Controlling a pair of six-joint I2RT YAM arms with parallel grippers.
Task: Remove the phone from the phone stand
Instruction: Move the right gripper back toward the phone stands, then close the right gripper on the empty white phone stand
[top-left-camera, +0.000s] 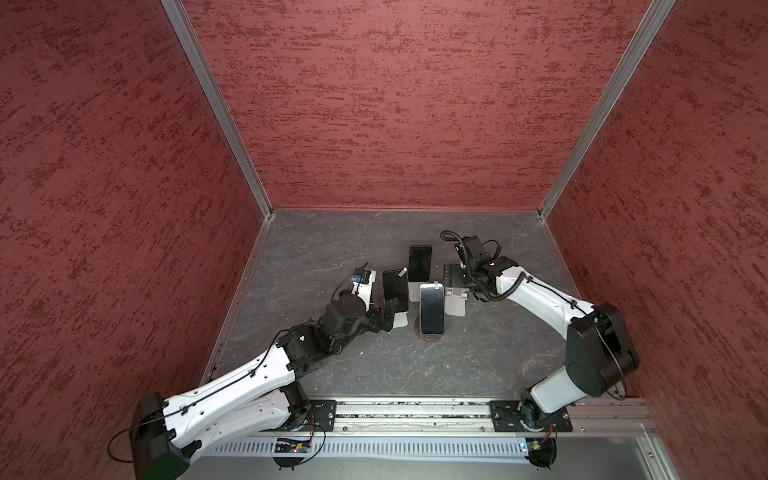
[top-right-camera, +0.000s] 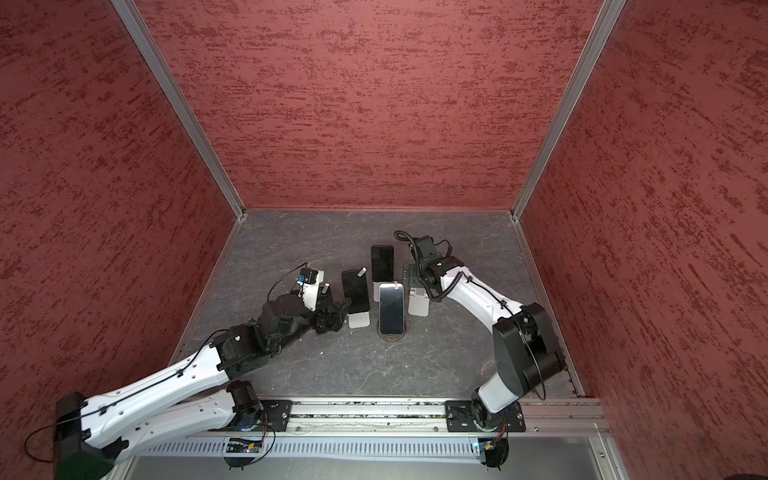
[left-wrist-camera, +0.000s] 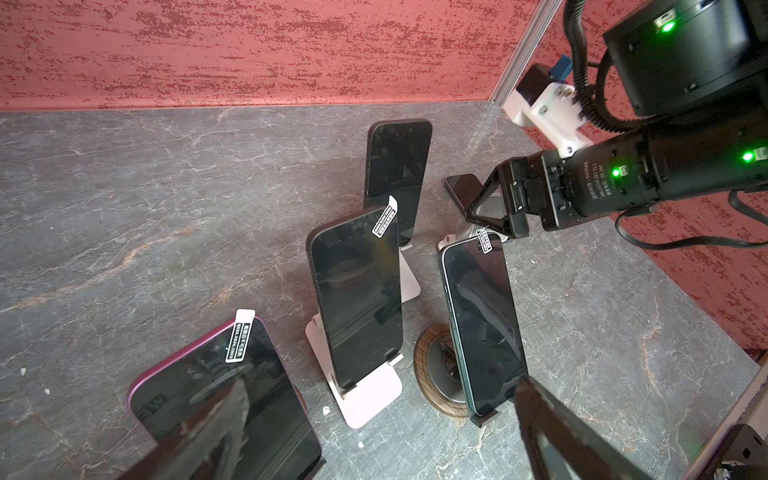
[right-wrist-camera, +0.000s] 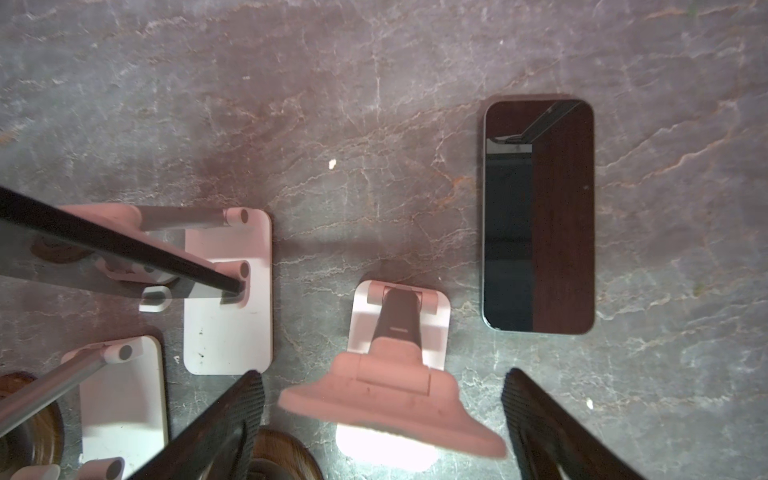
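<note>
Right gripper (right-wrist-camera: 382, 376): jaws apart, gripping nothing, over bare pink stand (right-wrist-camera: 399, 332); phone (right-wrist-camera: 538, 216) lies flat just beside. Left gripper (left-wrist-camera: 382, 382): jaws wide, nothing gripped.

Desk (top-left-camera: 316, 249) layout, seen from above
Rear phone (top-left-camera: 419, 263), left phone (top-left-camera: 395, 289) and front phone (top-left-camera: 432, 308) lean upright; right tool (top-left-camera: 455, 282) above empty stand (top-left-camera: 456, 306).

Dark phone (right-wrist-camera: 539, 216) lies flat near empty stand (right-wrist-camera: 395, 374).

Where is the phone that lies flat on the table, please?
In the right wrist view, the flat phone lies on the table beside the empty stand, on the right arm's side.
</note>
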